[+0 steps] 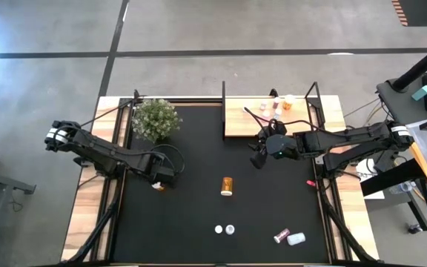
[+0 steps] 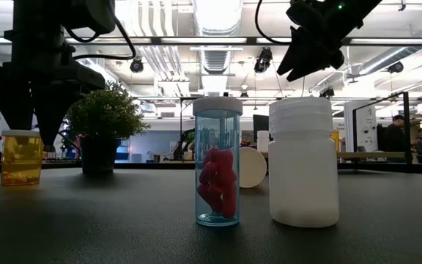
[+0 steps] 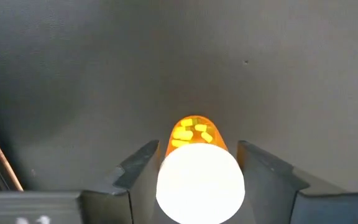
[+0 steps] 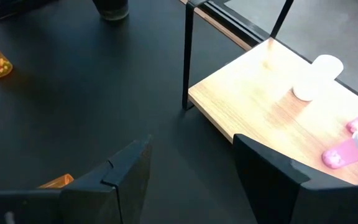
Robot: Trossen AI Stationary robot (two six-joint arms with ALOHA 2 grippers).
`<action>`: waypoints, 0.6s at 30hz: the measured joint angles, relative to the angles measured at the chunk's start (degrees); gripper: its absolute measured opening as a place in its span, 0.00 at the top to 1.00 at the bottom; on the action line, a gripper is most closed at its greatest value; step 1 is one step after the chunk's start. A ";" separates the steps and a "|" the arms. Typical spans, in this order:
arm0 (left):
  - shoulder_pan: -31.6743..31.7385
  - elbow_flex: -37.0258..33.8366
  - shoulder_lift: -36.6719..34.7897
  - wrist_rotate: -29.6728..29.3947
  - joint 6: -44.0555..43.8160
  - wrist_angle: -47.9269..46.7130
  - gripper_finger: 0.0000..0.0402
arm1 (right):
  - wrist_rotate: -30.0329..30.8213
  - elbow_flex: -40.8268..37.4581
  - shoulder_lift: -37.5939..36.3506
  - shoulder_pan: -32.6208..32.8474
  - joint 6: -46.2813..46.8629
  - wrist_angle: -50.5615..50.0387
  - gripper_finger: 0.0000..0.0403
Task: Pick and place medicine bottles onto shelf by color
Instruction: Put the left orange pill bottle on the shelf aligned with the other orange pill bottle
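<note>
A: Near the table's front edge: pink-pill vial [image 2: 217, 161] upright, clear smooth plastic; white bottle [image 2: 303, 161] just beside it, matte. Two more lie tipped toward the front right corner.

B: Left side?

A: Left gripper [image 1: 159, 180] hangs straight over the amber bottle [image 3: 197, 165], fingers spread, one either side of its white cap, not closed. Bottle stands upright, long axis vertical. Left arm is nearer by far.

B: Right arm?

A: Right gripper [image 1: 262, 153] open, empty, just off the shelf [image 4: 272, 109], a pale wooden board in a black frame at the far edge, few bottles on it.
</note>
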 joint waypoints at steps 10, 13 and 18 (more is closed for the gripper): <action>0.14 0.97 0.00 0.08 0.04 0.11 0.56 | 0.00 0.00 0.00 0.00 -0.60 0.00 0.46; 0.68 2.04 0.00 0.07 0.04 0.27 0.56 | 0.00 0.00 0.00 0.00 -0.60 0.00 0.46; 2.85 3.43 0.00 0.04 0.20 3.99 0.56 | 0.00 -0.01 0.00 0.00 -0.56 0.00 0.46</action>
